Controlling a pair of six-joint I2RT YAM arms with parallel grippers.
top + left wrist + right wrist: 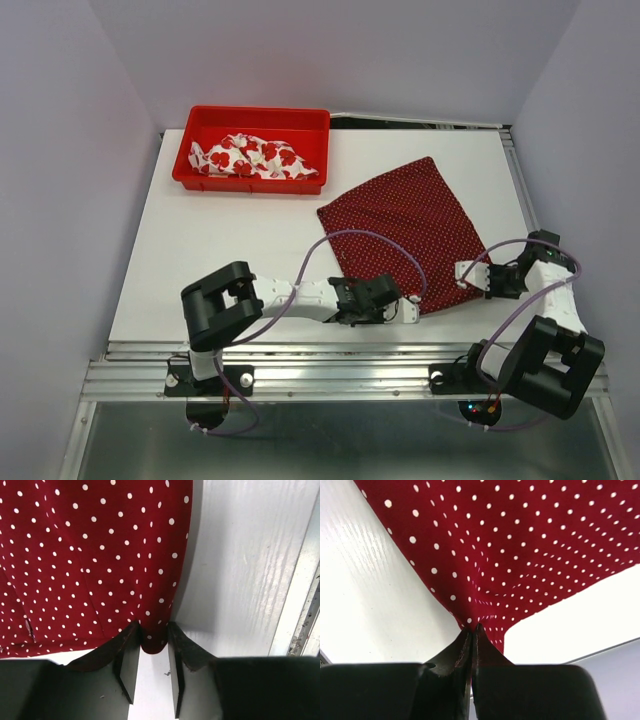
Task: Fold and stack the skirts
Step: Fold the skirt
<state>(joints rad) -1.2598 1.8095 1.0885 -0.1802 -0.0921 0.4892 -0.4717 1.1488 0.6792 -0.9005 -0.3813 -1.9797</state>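
The dark red polka-dot skirt (pixel 405 225) lies spread flat on the white table, right of centre. My left gripper (pixel 412 308) is at its near corner. In the left wrist view the jaws (pixel 153 630) stand narrowly apart with that corner of the skirt (pixel 90 555) between the fingertips. My right gripper (pixel 465 272) is at the skirt's near right corner. Seen from the right wrist, it (pixel 474 627) is shut on the cloth (pixel 520 540), which puckers up to the tips. The white skirt with red flowers (pixel 250 158) lies crumpled in the tray.
The red plastic tray (pixel 255 113) stands at the back left of the table (pixel 230 260). A metal rail (pixel 340 355) runs along the near edge by the arm bases. Purple walls close in on both sides and behind.
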